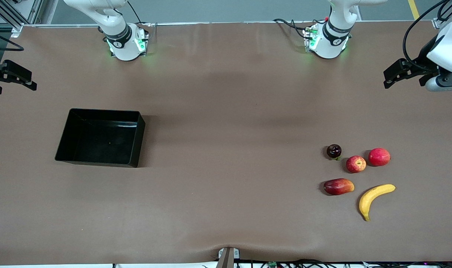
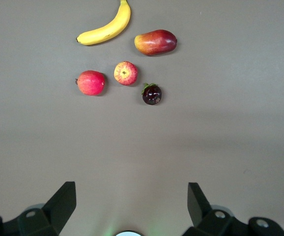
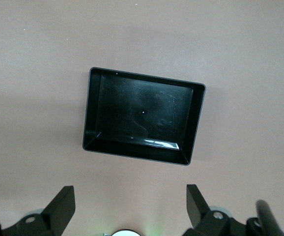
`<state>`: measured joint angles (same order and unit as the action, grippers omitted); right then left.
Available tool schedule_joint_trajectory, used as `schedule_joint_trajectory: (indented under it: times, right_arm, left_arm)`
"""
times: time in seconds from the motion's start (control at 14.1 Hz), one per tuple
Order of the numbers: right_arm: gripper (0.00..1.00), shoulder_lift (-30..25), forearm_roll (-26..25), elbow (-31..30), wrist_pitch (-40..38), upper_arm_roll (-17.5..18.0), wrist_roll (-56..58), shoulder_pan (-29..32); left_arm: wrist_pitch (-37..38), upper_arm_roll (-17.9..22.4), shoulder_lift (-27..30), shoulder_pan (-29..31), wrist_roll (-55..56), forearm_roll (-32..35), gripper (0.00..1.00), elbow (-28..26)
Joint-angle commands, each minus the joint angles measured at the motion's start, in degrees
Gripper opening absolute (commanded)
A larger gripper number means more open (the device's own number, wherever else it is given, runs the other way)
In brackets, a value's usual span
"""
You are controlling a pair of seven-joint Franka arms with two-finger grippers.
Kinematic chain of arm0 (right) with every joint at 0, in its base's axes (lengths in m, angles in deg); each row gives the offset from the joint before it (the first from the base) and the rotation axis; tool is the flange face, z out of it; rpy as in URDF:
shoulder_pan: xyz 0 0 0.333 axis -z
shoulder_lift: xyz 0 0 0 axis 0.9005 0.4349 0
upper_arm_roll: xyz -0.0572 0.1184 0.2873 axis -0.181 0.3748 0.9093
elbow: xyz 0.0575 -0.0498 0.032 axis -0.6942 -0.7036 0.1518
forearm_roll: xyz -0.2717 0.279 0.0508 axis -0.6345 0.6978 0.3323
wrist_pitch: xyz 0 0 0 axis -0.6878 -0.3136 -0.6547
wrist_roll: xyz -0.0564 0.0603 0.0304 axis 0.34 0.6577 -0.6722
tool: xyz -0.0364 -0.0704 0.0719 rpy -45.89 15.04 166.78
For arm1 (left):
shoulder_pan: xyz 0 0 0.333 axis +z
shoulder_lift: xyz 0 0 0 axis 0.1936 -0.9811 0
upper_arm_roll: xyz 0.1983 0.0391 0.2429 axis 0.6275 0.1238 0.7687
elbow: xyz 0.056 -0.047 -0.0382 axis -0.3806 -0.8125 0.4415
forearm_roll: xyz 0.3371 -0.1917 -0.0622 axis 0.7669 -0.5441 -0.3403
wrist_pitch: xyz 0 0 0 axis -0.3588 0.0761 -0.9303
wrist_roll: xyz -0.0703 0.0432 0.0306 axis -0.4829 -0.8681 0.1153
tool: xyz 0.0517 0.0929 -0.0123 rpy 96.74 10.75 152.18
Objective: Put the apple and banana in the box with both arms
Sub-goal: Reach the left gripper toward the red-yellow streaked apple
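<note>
The apple (image 1: 356, 164), red with yellow streaks, lies on the table toward the left arm's end, among other fruits. The yellow banana (image 1: 375, 199) lies nearer the front camera than the apple. Both show in the left wrist view: the apple (image 2: 126, 73) and the banana (image 2: 105, 28). The black box (image 1: 99, 141) stands empty toward the right arm's end and fills the middle of the right wrist view (image 3: 193, 123). My left gripper (image 1: 386, 79) is open and empty, up over the table's edge at its own end (image 2: 131, 194). My right gripper (image 1: 31, 82) is open and empty, up beside the box's end of the table (image 3: 129, 196).
A pinkish-red round fruit (image 1: 379, 156) lies beside the apple. A small dark purple fruit (image 1: 334, 151) sits on the apple's other flank. An elongated dark-red fruit with an orange tip (image 1: 338, 186) lies beside the banana. Brown tabletop stretches between fruits and box.
</note>
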<state>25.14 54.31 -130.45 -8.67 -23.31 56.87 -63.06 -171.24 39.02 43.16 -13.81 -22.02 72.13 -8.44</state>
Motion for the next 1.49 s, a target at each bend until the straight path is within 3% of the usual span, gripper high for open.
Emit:
schedule_joint_trajectory:
  times: [0.0,0.5,0.99,1.42]
  right_arm:
    - [1.0,0.25,-0.74,0.48,-0.04,0.51,0.61,0.69]
    - [1.0,0.51,-0.56,0.48,-0.04,0.51,0.44,0.86]
    - [1.0,3.32,-0.73,0.57,-0.04,0.42,0.17,1.21]
    - [1.0,10.87,-1.18,0.66,1.37,0.33,0.7,3.23]
  left_arm:
    - [1.35,-0.28,-0.59,0.18,0.97,0.52,1.0,1.61]
    - [0.21,0.16,-3.57,0.62,0.35,0.88,1.0,1.61]
    - [-13.14,0.34,-14.72,2.82,1.23,0.96,1.0,0.21]
    - [-30.53,0.42,-20.62,3.96,1.41,0.96,1.0,-8.57]
